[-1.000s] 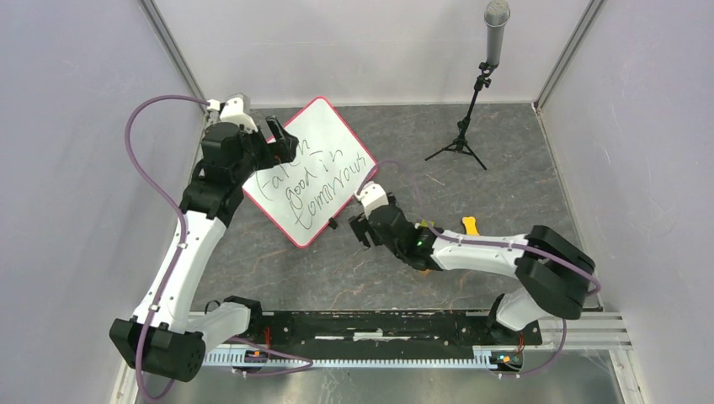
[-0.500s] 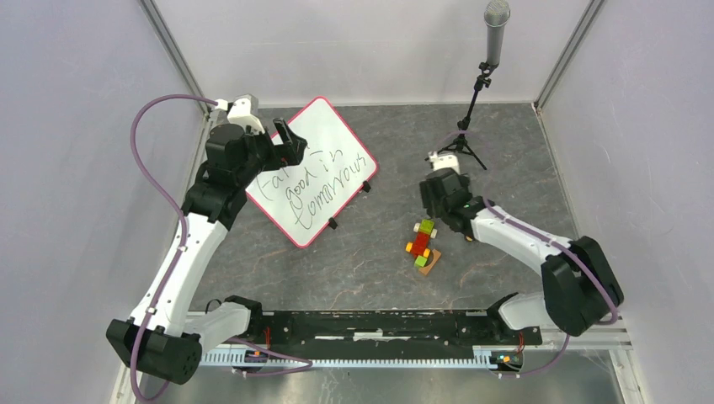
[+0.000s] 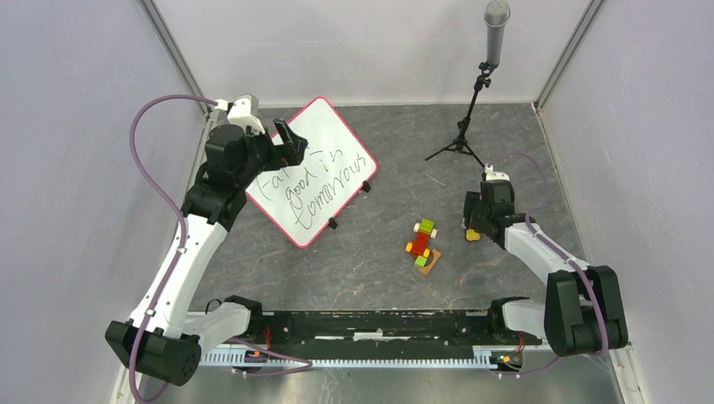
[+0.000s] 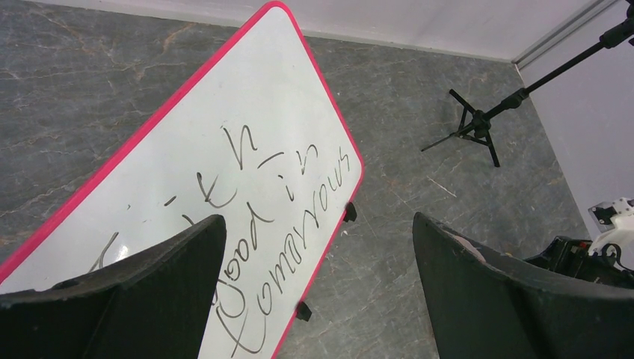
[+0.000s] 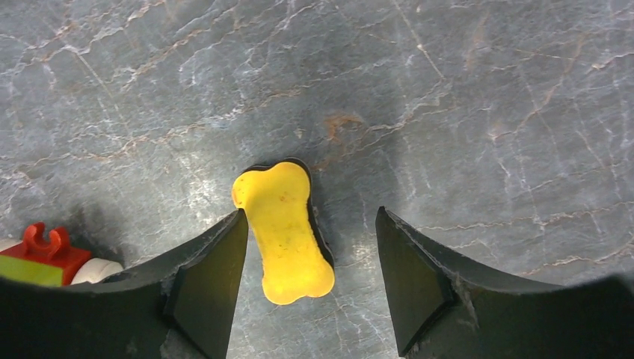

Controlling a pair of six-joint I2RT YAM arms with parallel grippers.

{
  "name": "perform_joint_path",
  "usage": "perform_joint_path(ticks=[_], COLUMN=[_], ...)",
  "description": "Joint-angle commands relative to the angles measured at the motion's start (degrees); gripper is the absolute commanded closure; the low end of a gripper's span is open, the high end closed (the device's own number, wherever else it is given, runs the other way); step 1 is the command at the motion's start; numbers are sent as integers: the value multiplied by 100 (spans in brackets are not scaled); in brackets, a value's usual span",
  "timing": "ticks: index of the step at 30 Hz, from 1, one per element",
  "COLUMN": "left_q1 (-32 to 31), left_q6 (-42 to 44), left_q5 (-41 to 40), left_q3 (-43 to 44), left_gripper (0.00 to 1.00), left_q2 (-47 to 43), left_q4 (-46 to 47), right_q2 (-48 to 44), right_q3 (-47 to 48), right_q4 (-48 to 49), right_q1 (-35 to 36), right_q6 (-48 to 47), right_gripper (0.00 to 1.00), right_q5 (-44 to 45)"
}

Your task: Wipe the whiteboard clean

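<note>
Whiteboard (image 3: 310, 172): rear left of the table (image 3: 379, 278), turned corner-on to the arms, face up, black clip feet showing at its right edge. Black handwriting covers most of the face and nothing is wiped yet.
Whiteboard, handling: judged stiff, light and thin, with a slick face. It is likely to skid on its feet under a wiping stroke. The best hold is the red rim at an edge, clear of the writing.
Left gripper (image 4: 315, 224): jaws spread wide and empty, poised over the board's upper left edge. Contact with the board has not been made.
Right gripper (image 5: 310, 215): jaws wide apart and empty, low over the table at right.
Yellow bone-shaped eraser (image 5: 284, 232): flat on the table between the right jaws, black pad underneath, touching neither. Judged small and light, best pinched across its narrow waist.
Toy block stack (image 3: 421, 244): mid-table, just left of the eraser.
Microphone stand (image 3: 463, 139): rear right, well apart from the board.
</note>
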Motion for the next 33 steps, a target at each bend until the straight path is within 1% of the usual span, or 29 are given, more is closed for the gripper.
perform_joint_path(ticks=[1,12,24,33], left_q1=[-29,-29,-29,-29], left_q6=[116,105,96,105], left_q5=[4,8,12,-6], left_q3=[80,84,71,71], left_gripper=[0,0,0,0], left_q2=[-65,-22,0,50], left_q4=[163,164,164,164], right_q2=[-80,-105,-56,99], right_q3=[-21,-142,-195,-134], right_q4=[277,271,305,362], right_q1=[-17,-10,87,305], right_q6=[-131,-378,-520,-553], right_gripper=[32,44,59,61], right_q5=[-326,-695,-522,-364])
